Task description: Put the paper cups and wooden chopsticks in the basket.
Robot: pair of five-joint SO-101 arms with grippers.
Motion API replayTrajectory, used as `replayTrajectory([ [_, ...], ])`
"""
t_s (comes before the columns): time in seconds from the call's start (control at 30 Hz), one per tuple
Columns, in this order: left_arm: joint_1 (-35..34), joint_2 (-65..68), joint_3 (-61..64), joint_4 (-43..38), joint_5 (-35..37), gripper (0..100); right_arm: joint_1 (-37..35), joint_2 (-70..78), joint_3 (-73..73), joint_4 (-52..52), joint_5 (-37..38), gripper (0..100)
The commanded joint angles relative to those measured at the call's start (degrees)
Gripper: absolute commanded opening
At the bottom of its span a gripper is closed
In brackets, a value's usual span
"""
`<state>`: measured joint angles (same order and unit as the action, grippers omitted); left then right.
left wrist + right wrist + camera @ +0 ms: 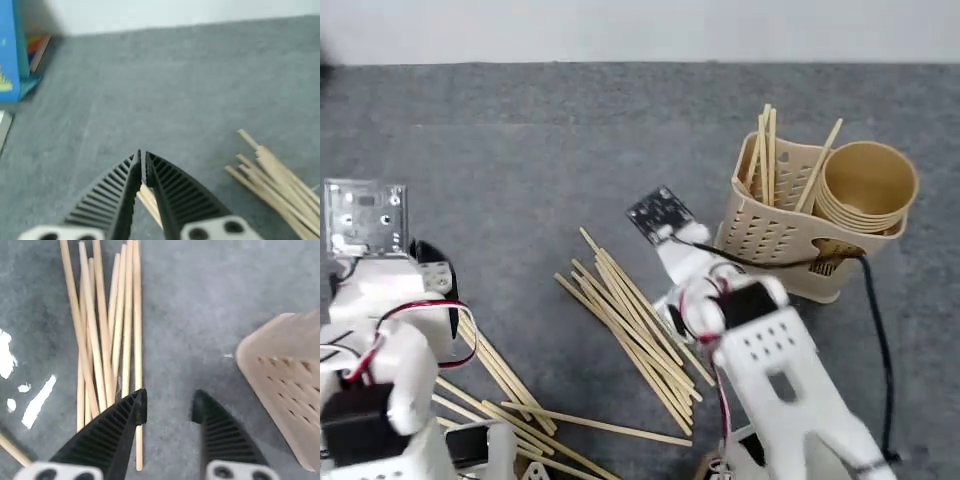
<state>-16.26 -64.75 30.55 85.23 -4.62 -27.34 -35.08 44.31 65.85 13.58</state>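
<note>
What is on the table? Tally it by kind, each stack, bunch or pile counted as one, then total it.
Basket: 1
Stack of paper cups, in the basket: 1
Bunch of chopsticks standing in the basket: 1
Loose chopstick piles: 2, the middle pile and the left pile
Total: 5

Grey felt mat (570, 150) — a blue box (9, 45), perhaps cardboard.

Basket (775, 235) sits far right on the table (520, 150), cups (865, 185) stacked in its right side, a few chopsticks (765, 150) standing in the left side. Loose ones: a pile (635, 325) mid-table, another bunch (510, 400) front left.
</note>
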Motion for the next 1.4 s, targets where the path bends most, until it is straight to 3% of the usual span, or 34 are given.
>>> replayTrajectory([
  [0.0, -3.78, -5.71, 10.95, -6.51, -0.79, 2, -2.42, 8.04, -8.62, -0.04, 0.18, 17.9],
  [0.13, -5.71, -9.58, 20.26, -12.4, -4.4, 2, -5.41, 17.71, -15.03, 0.22, 0.18, 18.0],
  [0.5, -7.12, -11.52, 36.35, -21.71, -4.4, 2, -10.77, 40.31, -30.24, -0.31, 0.18, 18.0],
  [0.87, -7.03, -11.52, 42.95, -23.3, -4.4, 2, -5.93, 59.74, -45.36, 0.04, 0.62, 17.7],
  [1.13, -7.12, -11.6, 44.88, -24.44, -4.57, 2, -2.86, 65.01, -47.21, 0.31, 0.62, 17.3],
  [1.37, -7.12, -11.6, 45.58, -24.62, -4.66, 2, -2.86, 65.01, -47.38, -0.22, 0.62, 0.7],
])
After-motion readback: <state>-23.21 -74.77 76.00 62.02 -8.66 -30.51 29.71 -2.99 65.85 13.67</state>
